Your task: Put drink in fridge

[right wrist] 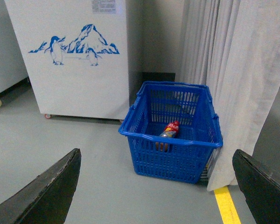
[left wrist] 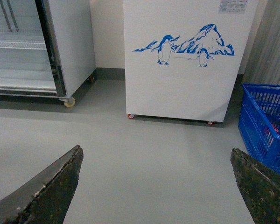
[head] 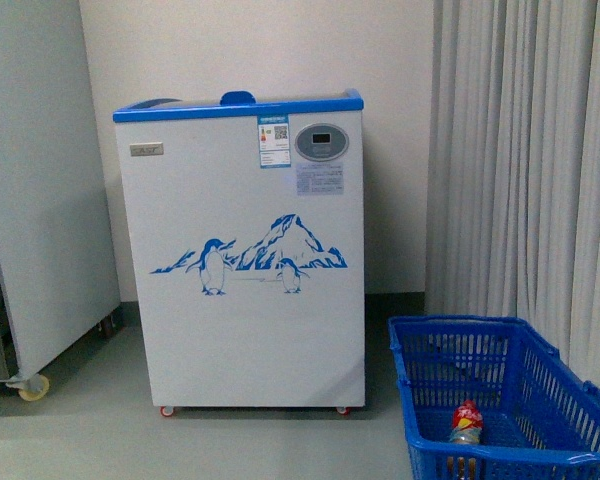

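The drink [right wrist: 170,129] lies inside the blue basket [right wrist: 177,163], ahead of the right gripper [right wrist: 156,152], which is spread wide and empty; the left gripper [left wrist: 156,149], equally wide and empty, hangs over bare floor [left wrist: 144,177] facing the fridge [head: 242,330]. The basket stands just right of the fridge against a curtain [right wrist: 245,70], a wheeled cabinet [head: 40,180] stands left, and open floor lies in front.

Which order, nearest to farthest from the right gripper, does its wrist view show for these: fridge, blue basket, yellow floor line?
1. Yellow floor line, closest, at the curtain's foot.
2. Blue basket, on the floor farther ahead.
3. Fridge, farthest, behind the basket.
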